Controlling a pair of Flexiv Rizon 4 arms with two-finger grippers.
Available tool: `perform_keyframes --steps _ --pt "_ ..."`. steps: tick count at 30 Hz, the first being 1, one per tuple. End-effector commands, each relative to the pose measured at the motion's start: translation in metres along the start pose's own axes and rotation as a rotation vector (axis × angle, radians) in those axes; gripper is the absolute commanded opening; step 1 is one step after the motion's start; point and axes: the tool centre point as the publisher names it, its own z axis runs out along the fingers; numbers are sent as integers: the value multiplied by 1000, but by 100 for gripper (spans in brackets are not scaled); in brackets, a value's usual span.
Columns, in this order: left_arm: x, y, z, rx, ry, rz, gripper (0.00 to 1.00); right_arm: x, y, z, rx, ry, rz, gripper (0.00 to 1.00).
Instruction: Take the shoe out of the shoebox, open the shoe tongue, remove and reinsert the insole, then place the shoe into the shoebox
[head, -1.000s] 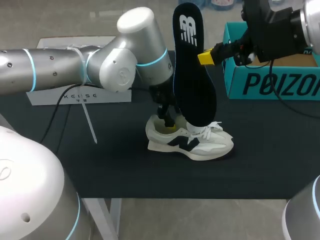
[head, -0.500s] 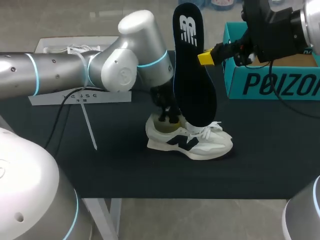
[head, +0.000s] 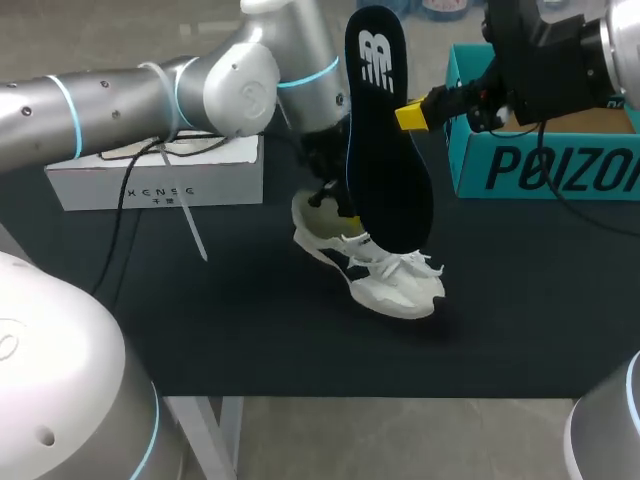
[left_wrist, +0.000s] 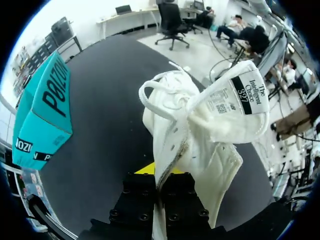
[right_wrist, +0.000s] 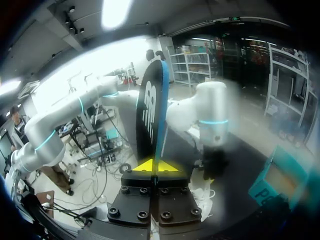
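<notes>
A dark-covered table (head: 250, 330) fills the head view from above. Nearest the camera, just below the centre of the frame, lies a cream and white shoe (head: 385, 280). It sits slantwise, toe toward the lower right and heel toward the upper left, with loose white laces (head: 400, 265) across its top. The left arm (head: 150, 100) enters from the left edge and bends down to the shoe's heel. There the left gripper (head: 335, 205) is clamped on the rim of the heel opening. The left wrist view shows this up close: the shoe's collar edge runs between the two fingers and is pinched from both sides, with one yellow tip showing. Ahead of that gripper the tongue (left_wrist: 235, 107) is folded outward, its printed label facing the camera. Above the shoe in the head view, a black insole (head: 385, 150) stands almost upright in the air. Its logo end is at the top centre of the frame and its lower end overlaps the shoe's opening; whether it touches the shoe cannot be told. The right gripper (head: 415, 115) reaches in from the upper right and is closed on the insole's right edge, in its upper half. In the right wrist view the insole rises from between the yellow tips. Farther back, a long white box (head: 160, 180) lies at the upper left. A teal shoebox (head: 545, 165) stands at the upper right with its top open, well apart from the shoe.
</notes>
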Motion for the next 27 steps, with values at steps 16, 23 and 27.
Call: perform_keyframes --steps 16,23,27 --pt "-6 -60 1 -179 286 825 0 -1 2 3 3 1 1 0" --pt "3 -57 24 -151 323 895 0 -1 2 3 3 1 1 0" --pt "5 -56 40 -114 337 904 0 -1 2 3 3 1 1 0"
